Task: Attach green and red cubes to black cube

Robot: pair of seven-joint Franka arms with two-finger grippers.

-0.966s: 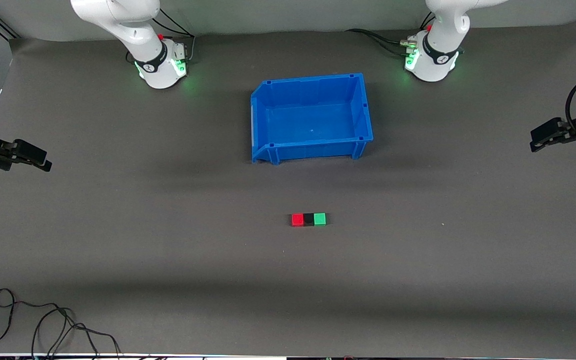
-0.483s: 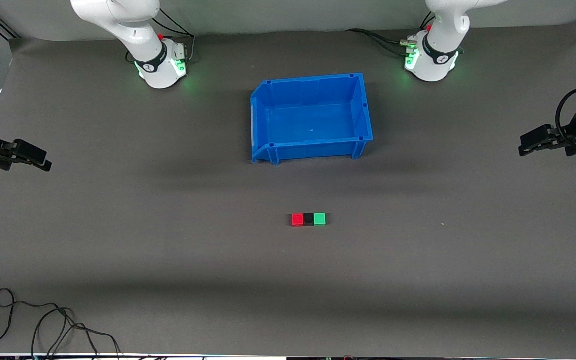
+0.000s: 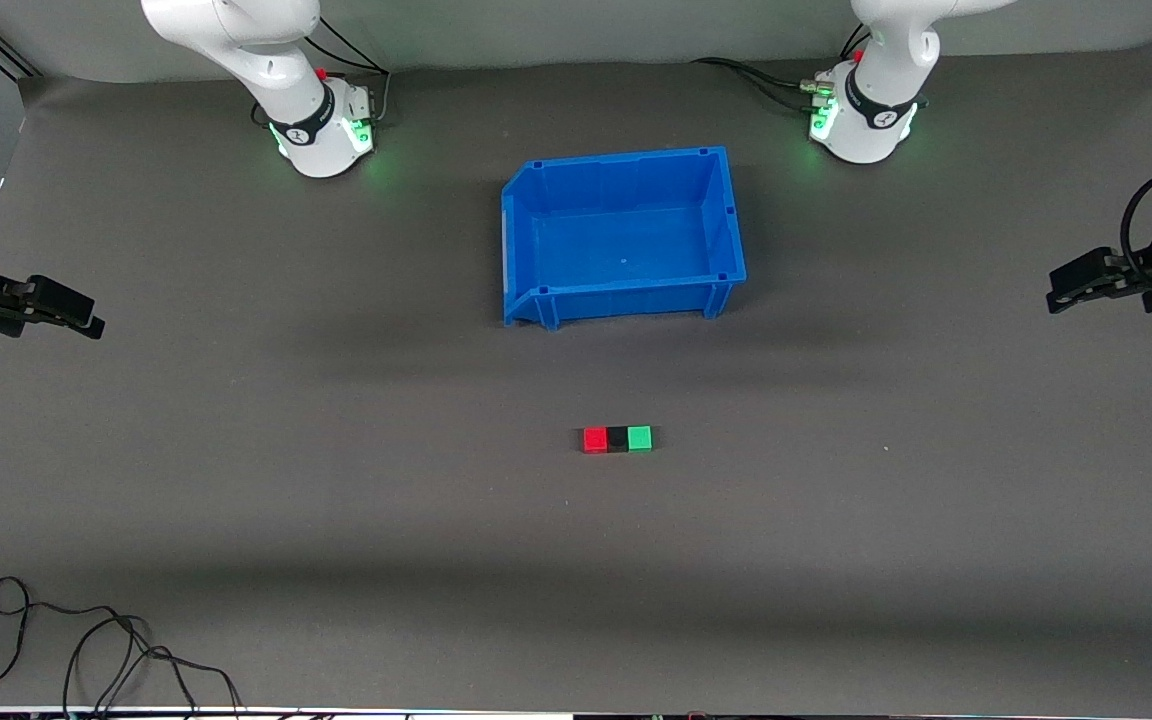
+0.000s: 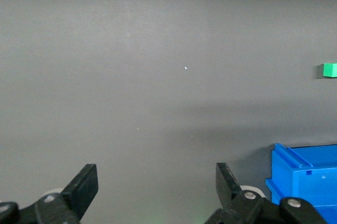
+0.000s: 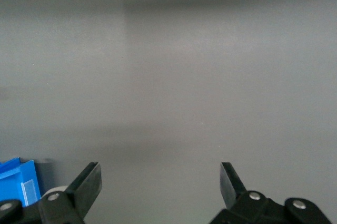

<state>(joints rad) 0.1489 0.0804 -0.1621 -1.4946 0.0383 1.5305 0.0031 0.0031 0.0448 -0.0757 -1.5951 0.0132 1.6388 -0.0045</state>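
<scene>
The red cube [image 3: 594, 439], the black cube [image 3: 617, 439] and the green cube [image 3: 640, 438] sit in one touching row on the mat, the black one in the middle, nearer to the front camera than the blue bin [image 3: 536, 240]. The green cube also shows in the left wrist view [image 4: 329, 69]. My left gripper [image 3: 1064, 283] is open and empty over the mat at the left arm's end of the table, its jaws wide apart in its wrist view [image 4: 157, 192]. My right gripper [image 3: 86, 320] is open and empty over the right arm's end, also seen in its wrist view [image 5: 160, 187].
The blue bin holds nothing and stands between the two arm bases and the cubes; its corner shows in the left wrist view [image 4: 305, 174] and the right wrist view [image 5: 21, 182]. A black cable [image 3: 86, 650] lies coiled at the mat's near corner on the right arm's end.
My left gripper sank a little and drew slightly inward, then settled back toward the table's end. My right gripper and the cubes have not moved.
</scene>
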